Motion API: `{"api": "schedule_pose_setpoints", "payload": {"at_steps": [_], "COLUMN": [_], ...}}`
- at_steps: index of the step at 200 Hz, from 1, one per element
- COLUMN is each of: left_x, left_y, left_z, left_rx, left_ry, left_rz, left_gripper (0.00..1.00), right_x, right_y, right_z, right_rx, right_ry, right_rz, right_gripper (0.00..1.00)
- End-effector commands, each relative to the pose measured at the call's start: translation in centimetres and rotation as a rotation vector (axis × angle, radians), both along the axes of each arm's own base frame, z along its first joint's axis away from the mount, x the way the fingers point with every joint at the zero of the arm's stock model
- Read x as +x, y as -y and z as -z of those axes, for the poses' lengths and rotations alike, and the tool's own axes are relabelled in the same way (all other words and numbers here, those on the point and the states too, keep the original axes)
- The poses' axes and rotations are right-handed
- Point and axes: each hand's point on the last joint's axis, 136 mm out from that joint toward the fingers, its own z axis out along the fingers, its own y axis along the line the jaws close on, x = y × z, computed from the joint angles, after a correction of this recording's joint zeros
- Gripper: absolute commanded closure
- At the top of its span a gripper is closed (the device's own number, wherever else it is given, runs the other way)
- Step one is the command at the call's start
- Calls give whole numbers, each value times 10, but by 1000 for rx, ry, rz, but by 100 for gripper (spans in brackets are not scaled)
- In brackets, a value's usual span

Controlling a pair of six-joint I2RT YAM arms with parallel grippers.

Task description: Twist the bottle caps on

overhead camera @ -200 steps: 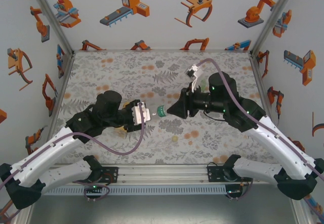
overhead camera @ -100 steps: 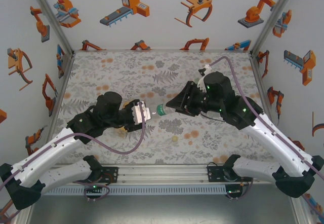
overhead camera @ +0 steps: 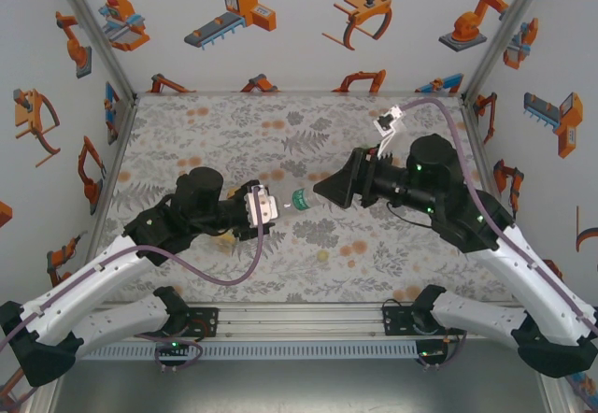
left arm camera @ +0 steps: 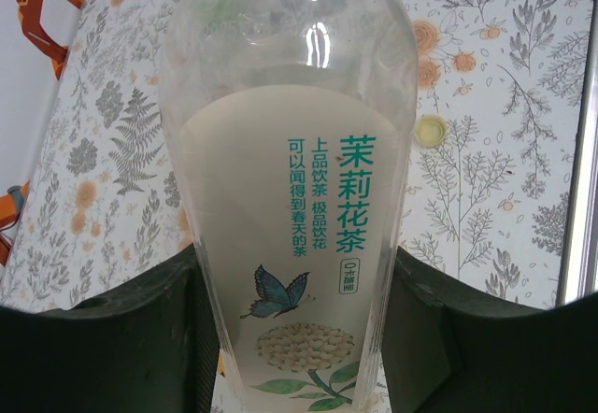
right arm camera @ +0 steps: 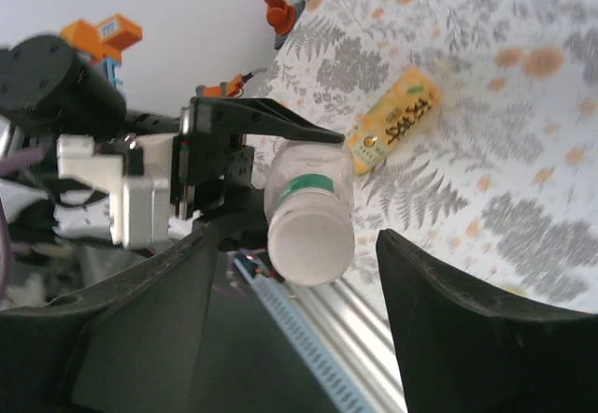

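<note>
Right gripper [overhead camera: 322, 192] stands open, white cap [right arm camera: 310, 240] at its nine o'clock; barely threaded, it could drop off the tea bottle [left arm camera: 290, 133].

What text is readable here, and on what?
"茉莉花茶": clear bottle, large green print
"上品饮茶 极品饮花": same bottle, smaller
"可以闻得到春天的茶": same bottle, smaller
Boxed mark beneath the large print: too small to read.
Print on the juice bottle: blurred, unreadable.
</note>
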Motion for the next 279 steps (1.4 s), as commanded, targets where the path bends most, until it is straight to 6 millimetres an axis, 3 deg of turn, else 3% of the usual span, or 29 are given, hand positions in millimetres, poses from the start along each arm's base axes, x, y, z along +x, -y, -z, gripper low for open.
{"api": "schedule_pose_setpoints", "payload": {"at_steps": [1, 36, 80, 256, 279], "left_x": [-7, -14, -23, -23, -23], "left_y": [4, 5, 3, -2, -1], "left_z": [-23, -24, -24, -27, -27], "left_rx": [-68, -69, -62, -67, -68], "left_ry": [23, 15, 0, -2, -2], "left_rz": [35, 75, 106, 90, 88], "left_gripper": [100, 100, 100, 100, 100], "right_x": [-23, -62, -74, -60, -60], "right_y": [-10, -17, -22, -39, -40], "right_z": [-30, -26, -16, 6, 5], "right_rx": [-29, -183, -304, -302, -294], "right_ry": [335, 657, 778, 761, 748], "right_rz": [-187, -485, -674, -686, -686], "right_gripper": [34, 33, 35, 52, 63]}}
